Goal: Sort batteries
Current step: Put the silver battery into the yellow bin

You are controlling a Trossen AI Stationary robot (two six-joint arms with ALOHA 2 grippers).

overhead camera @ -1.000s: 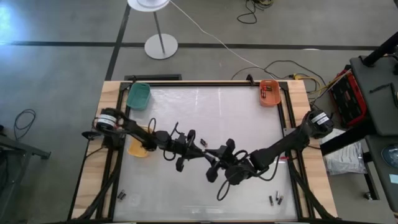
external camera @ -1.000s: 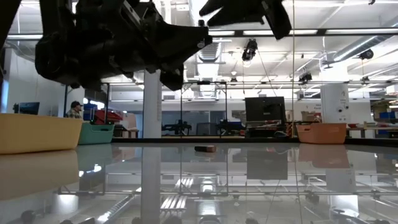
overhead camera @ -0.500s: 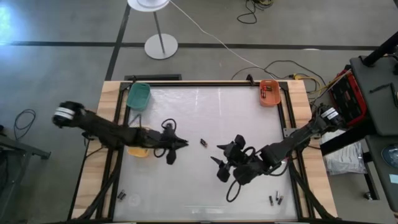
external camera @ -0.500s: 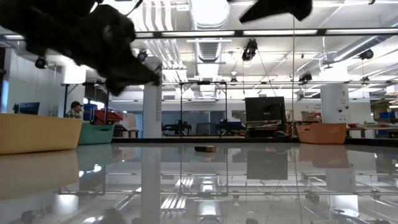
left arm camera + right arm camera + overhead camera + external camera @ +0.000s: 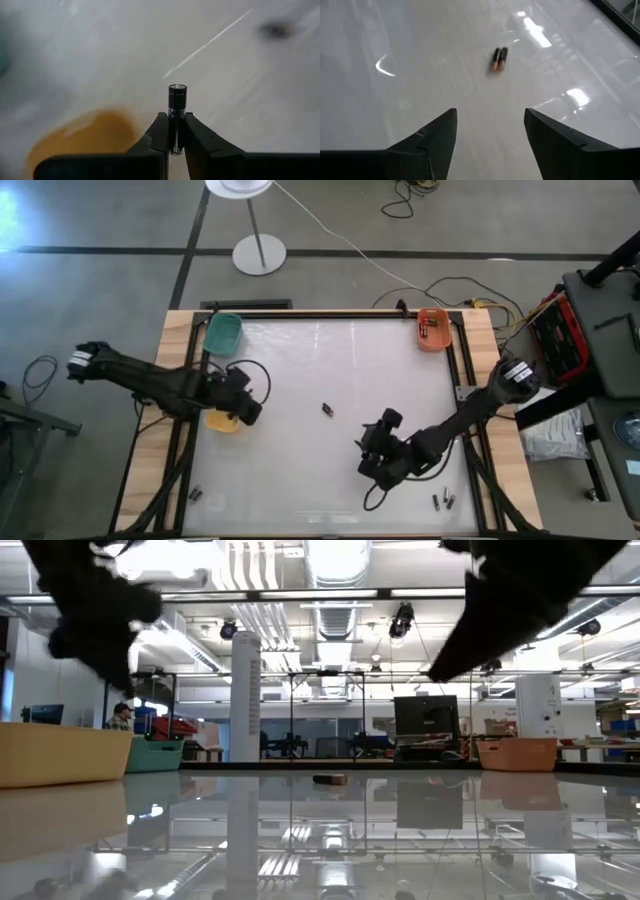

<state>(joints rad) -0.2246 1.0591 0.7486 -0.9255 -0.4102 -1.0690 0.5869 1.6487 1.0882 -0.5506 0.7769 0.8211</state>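
Note:
My left gripper [image 5: 246,408] hangs over the table's left side, beside the yellow bin [image 5: 220,421], shut on one dark battery [image 5: 177,97]. My right gripper [image 5: 372,464] stands open over the near right part of the table, nothing between its fingers [image 5: 490,115]. A pair of batteries [image 5: 500,58] lies on its side on the table ahead of it. That pair lies at the table's middle. More batteries lie near the front edge, a pair at the left [image 5: 196,495] and three at the right [image 5: 442,501]. My left gripper pinches the battery's rear half [image 5: 173,126] between its two fingertips. The battery lies along the fingers, and its silver-capped front end [image 5: 177,89] sticks out past them. It is lifted clear of the table, next to the yellow bin [image 5: 80,142].
A green bin [image 5: 223,333] stands at the far left corner. An orange bin [image 5: 433,330] with batteries in it stands at the far right corner. The white table top between the arms is open room. A person [image 5: 120,716] shows far off in the room.
My left gripper has drawn back from the table's middle toward the left edge, carrying the battery to the yellow bin's side. My right gripper has parted from it and gone toward the near right part of the table.

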